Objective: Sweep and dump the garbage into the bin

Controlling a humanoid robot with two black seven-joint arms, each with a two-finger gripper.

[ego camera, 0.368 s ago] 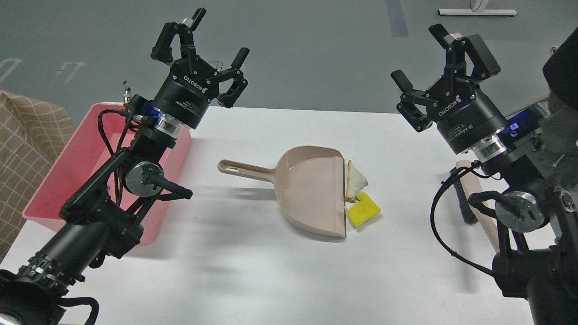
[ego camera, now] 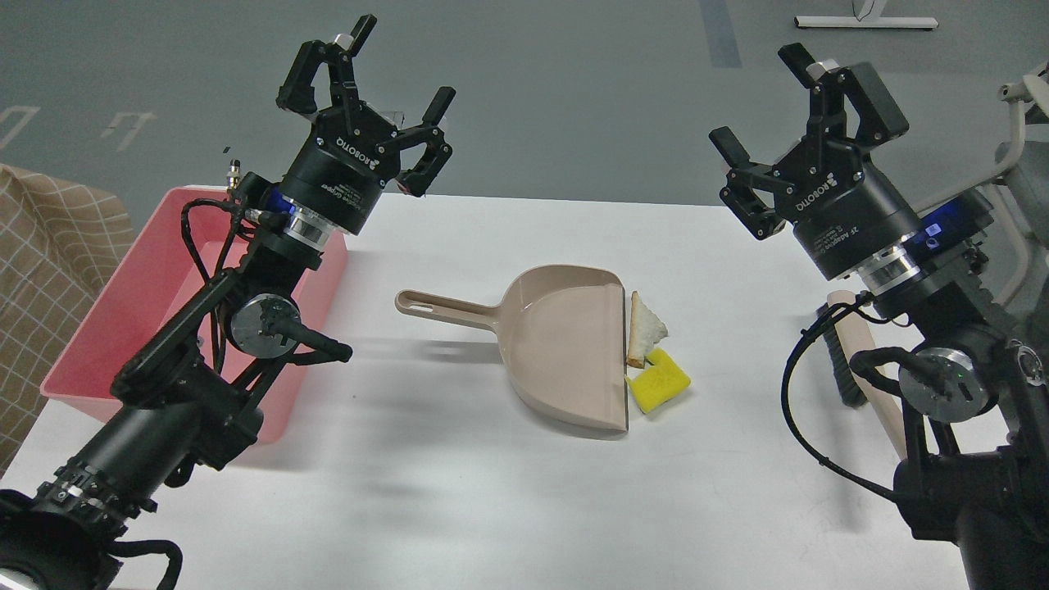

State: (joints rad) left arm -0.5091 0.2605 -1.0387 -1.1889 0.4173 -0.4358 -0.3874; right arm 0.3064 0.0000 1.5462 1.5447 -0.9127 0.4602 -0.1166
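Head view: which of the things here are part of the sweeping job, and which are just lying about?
For the job:
bread wedge
yellow chunk
beige dustpan, its open edge at both scraps
pink bin
brush, partly hidden behind the right arm

Just there:
checked cloth left of the table
chair, far right
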